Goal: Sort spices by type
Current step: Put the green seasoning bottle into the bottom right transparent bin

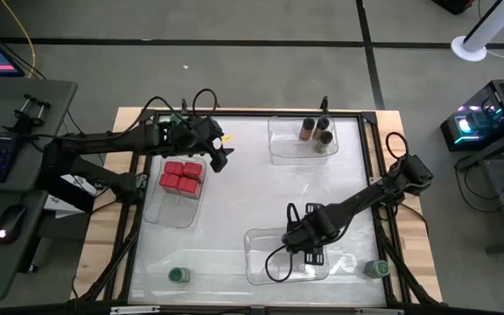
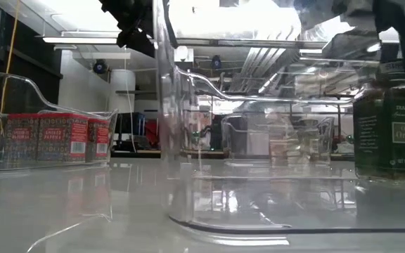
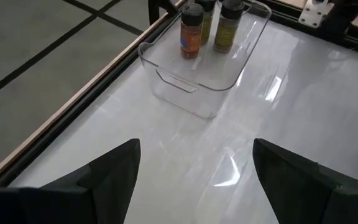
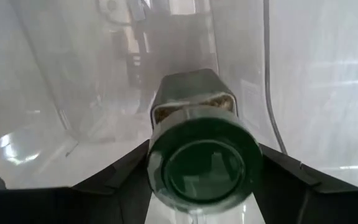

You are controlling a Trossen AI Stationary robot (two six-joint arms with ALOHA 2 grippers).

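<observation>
My right gripper point(image 1: 310, 252) reaches down into the near clear tray point(image 1: 261, 262) and is opening around a green-lidded jar point(image 4: 197, 158). My left gripper point(image 1: 220, 154) hangs open above bare table, just to the far right of the left tray point(image 1: 171, 210), which holds several red boxes point(image 1: 180, 175). In the left wrist view its fingers point(image 3: 114, 168) stand wide apart with nothing between them. Three dark-lidded brownish jars point(image 1: 315, 131) stand in the far tray. Two more green-lidded jars stand on the table, one near left point(image 1: 178, 275) and one near right point(image 1: 376, 269). My right gripper is letting go of the green-lidded jar at its lid end point(image 4: 166, 127), one finger point(image 4: 120, 171) on each side. The jar lies along the fingers with its lid facing back toward the wrist. It is inside the near tray; whether it rests on the tray floor I cannot tell.
The near tray's clear walls point(image 2: 167, 126) rise around my right gripper. The far tray point(image 3: 191, 93) lies ahead of my left gripper. A raised frame edges the table point(image 1: 370, 157). Bare table lies between the three trays point(image 1: 252, 192).
</observation>
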